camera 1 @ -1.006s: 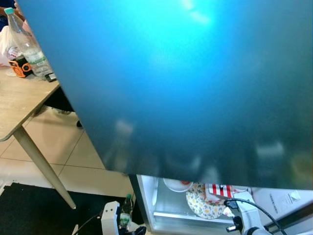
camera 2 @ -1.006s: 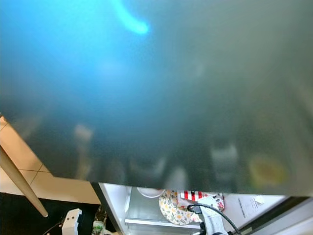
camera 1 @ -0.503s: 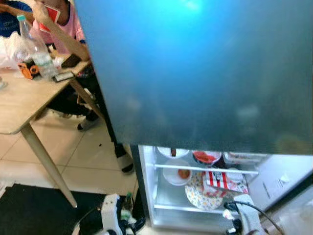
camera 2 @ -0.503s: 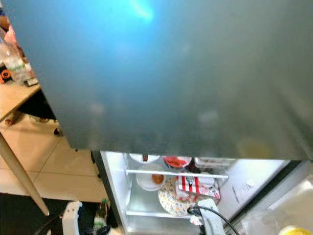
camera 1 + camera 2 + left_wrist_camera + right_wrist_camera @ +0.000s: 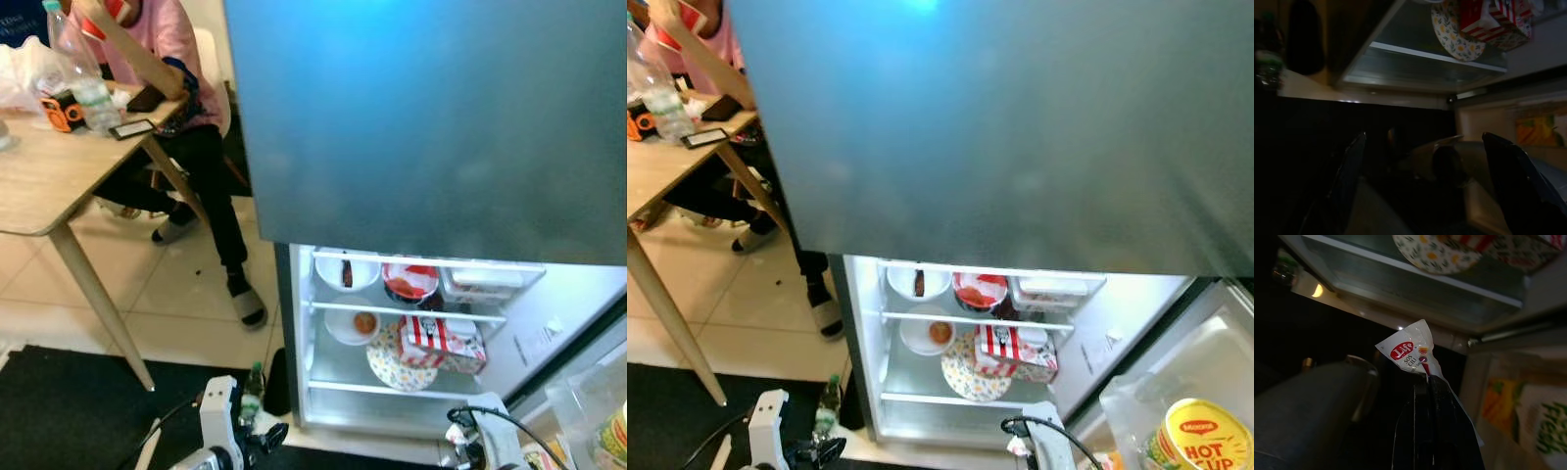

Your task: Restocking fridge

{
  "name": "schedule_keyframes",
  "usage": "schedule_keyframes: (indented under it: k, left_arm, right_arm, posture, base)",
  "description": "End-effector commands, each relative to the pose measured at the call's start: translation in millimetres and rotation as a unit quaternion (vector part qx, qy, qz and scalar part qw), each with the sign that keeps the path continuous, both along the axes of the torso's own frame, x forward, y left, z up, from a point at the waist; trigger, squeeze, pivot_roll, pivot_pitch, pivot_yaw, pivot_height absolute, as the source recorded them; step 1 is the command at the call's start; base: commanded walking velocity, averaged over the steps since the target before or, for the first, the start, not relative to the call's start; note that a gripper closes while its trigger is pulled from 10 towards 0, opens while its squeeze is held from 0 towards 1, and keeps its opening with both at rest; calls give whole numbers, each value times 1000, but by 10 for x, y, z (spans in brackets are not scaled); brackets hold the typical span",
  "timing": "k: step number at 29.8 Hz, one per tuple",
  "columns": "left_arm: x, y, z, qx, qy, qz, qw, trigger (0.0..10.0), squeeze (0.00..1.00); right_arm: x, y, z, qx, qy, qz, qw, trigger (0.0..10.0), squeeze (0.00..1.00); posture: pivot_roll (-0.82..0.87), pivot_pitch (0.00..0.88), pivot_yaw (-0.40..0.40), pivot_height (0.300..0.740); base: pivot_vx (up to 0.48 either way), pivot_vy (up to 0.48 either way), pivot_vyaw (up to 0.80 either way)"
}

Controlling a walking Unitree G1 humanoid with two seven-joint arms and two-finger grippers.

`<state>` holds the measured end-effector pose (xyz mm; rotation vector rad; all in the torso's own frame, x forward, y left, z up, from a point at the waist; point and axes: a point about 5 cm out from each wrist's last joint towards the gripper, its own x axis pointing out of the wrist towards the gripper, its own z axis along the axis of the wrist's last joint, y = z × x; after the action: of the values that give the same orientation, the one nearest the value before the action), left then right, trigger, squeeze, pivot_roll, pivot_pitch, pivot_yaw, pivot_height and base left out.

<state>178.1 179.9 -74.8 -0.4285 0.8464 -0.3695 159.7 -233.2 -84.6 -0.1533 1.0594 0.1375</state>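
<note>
1. Since a second ago the head camera has tilted, so the dark upper door no longer blocks most of the picture and the lit fridge compartment (image 5: 411, 338) now shows its shelves; the things themselves have not shifted.
2. Right end effector (image 5: 1426, 382) has its fingers pressed together on a small sauce sachet (image 5: 1408, 348), held low in front of the open fridge, near its bottom edge.
3. Judged from its thin, crinkled look, the sachet is very light, limp and slick. A pinch on the sealed edge, not across the body as now, seems safest, since squeezing the filled middle could burst it.
4. Left end effector (image 5: 1422, 183) hangs low before the fridge with its fingers wide apart, holding nothing.
5. Head views show the shelves: a floral plate (image 5: 394, 364), a red-striped box (image 5: 438, 343), bowls above, and a person seated at the desk (image 5: 44, 186).
6. Only the right wrist view reveals the sachet's printed label and how it is gripped.
7. Right eye view adds a noodle cup (image 5: 1192, 436) in the door.
</note>
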Motion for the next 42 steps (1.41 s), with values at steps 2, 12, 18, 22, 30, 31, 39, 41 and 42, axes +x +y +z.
schedule_keyframes:
  k: [2, 12, 18, 22, 30, 31, 39, 41, 42]
  left_arm:
    - [61, 61, 28, 32, -10, -7, 999, 10000, 0]
    - [224, -50, 142, -7, -57, -43, 997, 10000, 0]
    - [342, -247, 270, -62, -93, -143, 983, 10000, 0]
    - [373, -304, 314, -79, -104, -177, 976, 10000, 0]
    - [388, -411, 403, -110, -121, -276, 947, 10000, 0]
    - [382, -405, 392, -98, -120, -279, 948, 10000, 0]
    - [371, -373, 356, -41, -120, -301, 945, 10000, 0]
    - [445, -409, 412, -34, -144, -305, 941, 10000, 0]
    - [445, -409, 412, -34, -144, -305, 941, 10000, 0]
  right_arm:
    - [54, -4, 26, -2, -11, 3, 1000, 10000, 0]
    - [231, 28, 108, 8, -45, 17, 999, 10000, 0]
    - [612, 117, 322, 16, -109, 76, 991, 10000, 0]
    - [736, 156, 402, 23, -129, 90, 987, 10000, 0]
    - [1139, 185, 736, 74, -226, 48, 970, 10000, 0]
    - [1158, 188, 754, 84, -230, 40, 969, 10000, 0]
    - [1195, 152, 795, 82, -236, 38, 968, 10000, 0]
    - [1218, 128, 828, 79, -240, 45, 967, 10000, 0]
    - [1218, 128, 828, 79, -240, 45, 967, 10000, 0]
  posture:
    - [-42, 0, 5, 740]
    - [-43, 0, 9, 740]
    - [-43, 0, 9, 740]
    - [-44, 0, 12, 740]
    - [-48, 0, 12, 740]
    - [-48, 0, 12, 740]
    - [-48, 0, 13, 716]
    - [-48, 0, 13, 706]
    - [-48, 0, 13, 706]
  base:
    - [0, -442, 0]
    - [0, -43, 0]
    - [0, 0, 0]
    - [0, 0, 0]
    - [0, 0, 0]
    - [0, 0, 0]
    - [0, 0, 0]
    - [0, 0, 0]
    - [0, 0, 0]
